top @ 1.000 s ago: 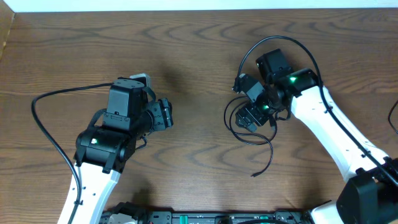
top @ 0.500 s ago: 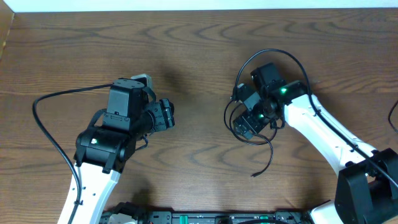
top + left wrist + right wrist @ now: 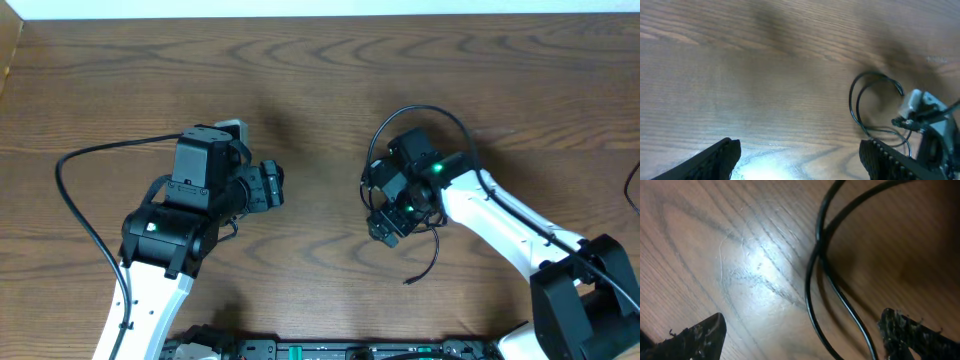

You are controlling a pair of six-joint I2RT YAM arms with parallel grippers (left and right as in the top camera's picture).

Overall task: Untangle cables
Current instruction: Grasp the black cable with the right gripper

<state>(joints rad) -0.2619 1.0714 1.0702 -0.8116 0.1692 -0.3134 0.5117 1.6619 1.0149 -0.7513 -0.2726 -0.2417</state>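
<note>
The cables (image 3: pixel 436 256) show as thin black strands coiled on the wooden table under my right arm, with a loose tail running down to a small plug end (image 3: pixel 407 282). My right gripper (image 3: pixel 378 203) hangs over the coil, open wide. In the right wrist view two black strands (image 3: pixel 812 280) cross on the wood between its spread fingers (image 3: pixel 695 335), touching neither; the gripper (image 3: pixel 805 342) holds nothing. My left gripper (image 3: pixel 275 188) is open and empty, well left of the coil. In the left wrist view (image 3: pixel 800 167) the coil's loop (image 3: pixel 858 100) lies ahead.
The thick black cable (image 3: pixel 75 160) of the left arm arcs over the table at the left. The right arm's own cable (image 3: pixel 420 110) loops above its wrist. The table's far edge (image 3: pixel 320 14) meets a white strip.
My right arm has swung left and down, bringing its gripper over the coil. The left gripper's jaws have spread a little wider; that arm has hardly moved.
</note>
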